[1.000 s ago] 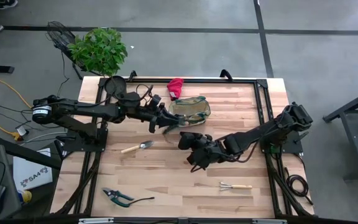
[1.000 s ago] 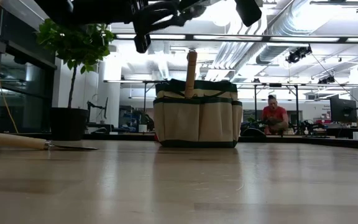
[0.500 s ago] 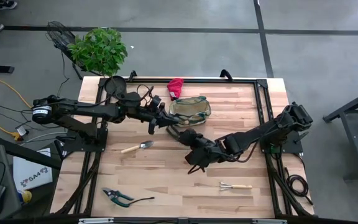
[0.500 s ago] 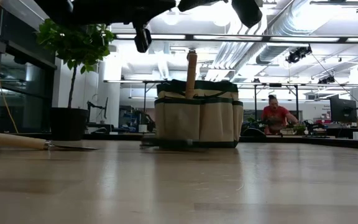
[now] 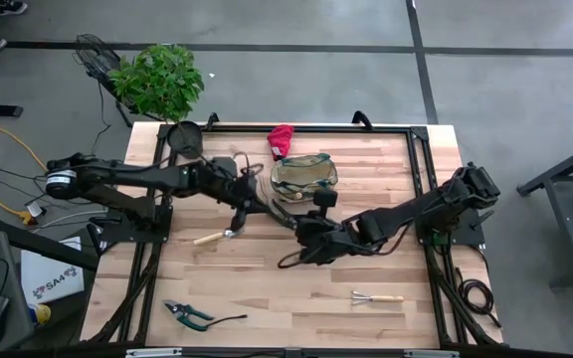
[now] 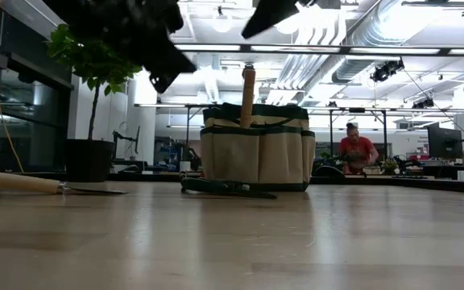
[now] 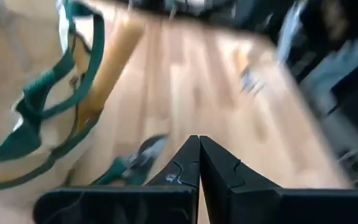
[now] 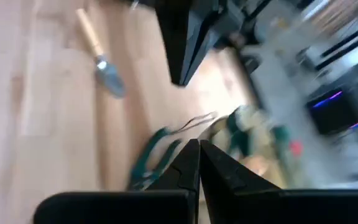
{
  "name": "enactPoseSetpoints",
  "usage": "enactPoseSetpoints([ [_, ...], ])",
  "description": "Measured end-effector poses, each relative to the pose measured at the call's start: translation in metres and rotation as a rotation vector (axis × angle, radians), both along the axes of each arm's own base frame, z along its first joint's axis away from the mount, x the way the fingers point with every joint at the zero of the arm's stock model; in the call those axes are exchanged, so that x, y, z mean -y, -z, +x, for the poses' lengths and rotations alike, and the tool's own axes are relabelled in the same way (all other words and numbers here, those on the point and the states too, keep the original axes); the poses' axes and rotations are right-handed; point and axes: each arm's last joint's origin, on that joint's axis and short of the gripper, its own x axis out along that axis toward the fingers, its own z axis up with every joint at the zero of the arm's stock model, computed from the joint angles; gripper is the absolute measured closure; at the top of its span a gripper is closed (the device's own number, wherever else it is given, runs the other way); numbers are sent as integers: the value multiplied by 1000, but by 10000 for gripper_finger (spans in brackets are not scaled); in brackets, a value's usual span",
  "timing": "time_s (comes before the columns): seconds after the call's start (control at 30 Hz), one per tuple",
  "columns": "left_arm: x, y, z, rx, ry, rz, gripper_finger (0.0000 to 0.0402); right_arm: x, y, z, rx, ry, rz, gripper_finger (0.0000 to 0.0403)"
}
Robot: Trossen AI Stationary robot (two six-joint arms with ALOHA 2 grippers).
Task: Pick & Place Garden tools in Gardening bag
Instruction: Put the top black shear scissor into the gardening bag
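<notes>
1. Tan cloth bag [image 5: 304,176] with green trim is standing upright near the back of the wooden counter [image 5: 406,239].
2. One wooden handle [image 6: 248,93] is sticking up out of a pocket on the bag's front.
3. My left fingers [image 7: 194,168] are pressing tight together and are holding nothing. They are hanging above the counter between the trowel [image 5: 219,236] and the bag.
4. My right fingers [image 8: 194,168] are pressing tight together too, and are gripping nothing. They are hanging just in front of the bag.
5. Green pruners [image 6: 224,188] are lying flat on the counter, right beside the bottom of the bag.
6. The trowel is lying on the counter, well apart from the bag.
7. A second pair of pruners [image 5: 189,314] is lying near the front edge on my left side.
8. The little rake [image 5: 377,297] is lying near the front edge on my right side.
9. The red glove [image 5: 281,139] is lying just behind the bag.
10. A black pot [image 5: 180,136] is sitting at the back left corner.
</notes>
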Motion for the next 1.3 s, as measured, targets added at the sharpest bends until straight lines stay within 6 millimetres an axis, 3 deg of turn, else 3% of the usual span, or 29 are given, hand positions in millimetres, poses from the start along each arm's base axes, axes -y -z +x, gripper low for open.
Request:
enactPoseSetpoints([
  [0.23, 15, 13, -5, -134, -9, 213, 401, 17, 12, 8, 35, 136, 424, 399],
  [0.43, 27, 18, -9, -197, 3, 253, 401, 30, 53, 29, -40, 245, 554, 399],
  [0.63, 26, 23, -16, -289, 3, 266, 401, 41, 96, 47, -102, 313, 578, 357],
  [0.77, 25, 24, -17, -302, 1, 289, 401, 50, 108, 56, -81, 331, 609, 299],
  [0.97, 25, 22, -18, -293, -2, 290, 401, 71, 110, 64, 4, 428, 657, 222],
  [1.3, 25, 23, -18, -298, -7, 282, 401, 90, 122, 70, 37, 504, 659, 210],
])
